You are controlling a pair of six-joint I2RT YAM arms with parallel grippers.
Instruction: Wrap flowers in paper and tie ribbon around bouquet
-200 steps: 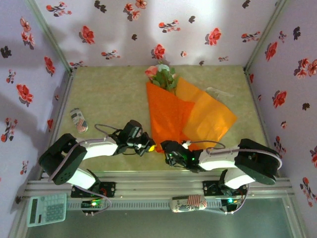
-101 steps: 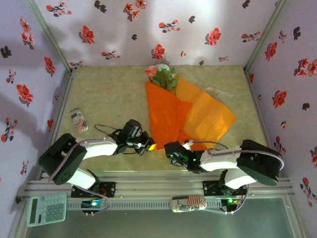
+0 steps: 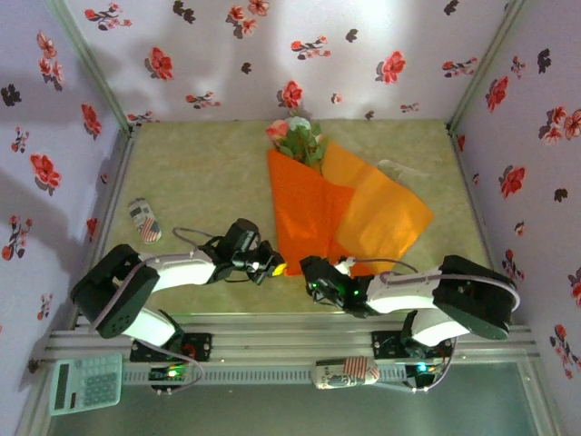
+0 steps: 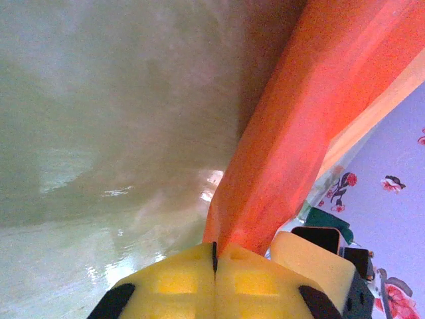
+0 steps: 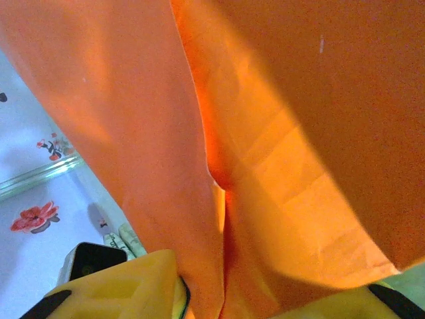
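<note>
The paper (image 3: 340, 213) is thin, matt orange sheet, creased, and paler toward 3 o'clock where 1 layer lies alone. The tabletop (image 3: 200, 182) is smooth pale green with a soft sheen. The left tool (image 4: 214, 256) shows smooth, matt yellow plastic. At 6 o'clock a ribbed metal rail (image 3: 272, 345) looks dull silver.

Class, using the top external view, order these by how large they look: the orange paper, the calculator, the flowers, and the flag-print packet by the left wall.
Largest to smallest:
orange paper
calculator
flowers
flag-print packet
The calculator lies off the tabletop, perhaps nearer the camera, so its place is less sure.
</note>
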